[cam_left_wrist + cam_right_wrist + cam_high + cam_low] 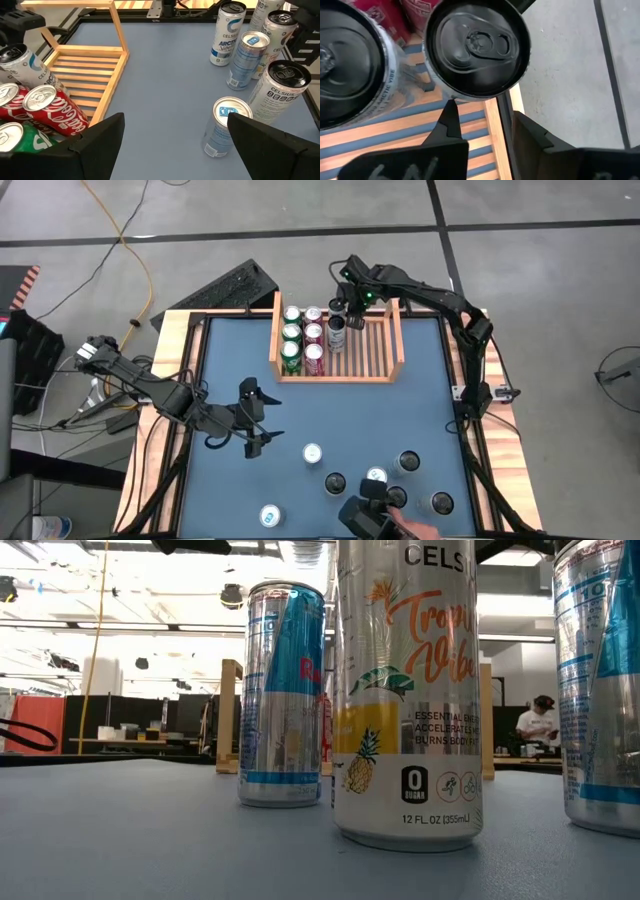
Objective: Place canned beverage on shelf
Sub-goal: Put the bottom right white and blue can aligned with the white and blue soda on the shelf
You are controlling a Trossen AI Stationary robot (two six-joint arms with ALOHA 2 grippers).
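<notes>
Black-topped silver can (pixel 475 47) fills my right wrist view, gripped between the fingers of my right hand (pixel 485 125), over the light-wood slatted shelf (pixel 492 115). From above, that right hand (pixel 345 305) holds it at the shelf's (pixel 398 340) back edge, beside green and red cans (pixel 302 340). My left hand (pixel 262 420) hangs wide open, empty, over the blue desk (pixel 420 390).

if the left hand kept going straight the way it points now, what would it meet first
Probably the pale blue can standing just ahead between the open left hand's fingers, slightly to one side. Past it stand more cans. The shelf lies off to the other side, out of that line. Depth is hard to judge.
</notes>
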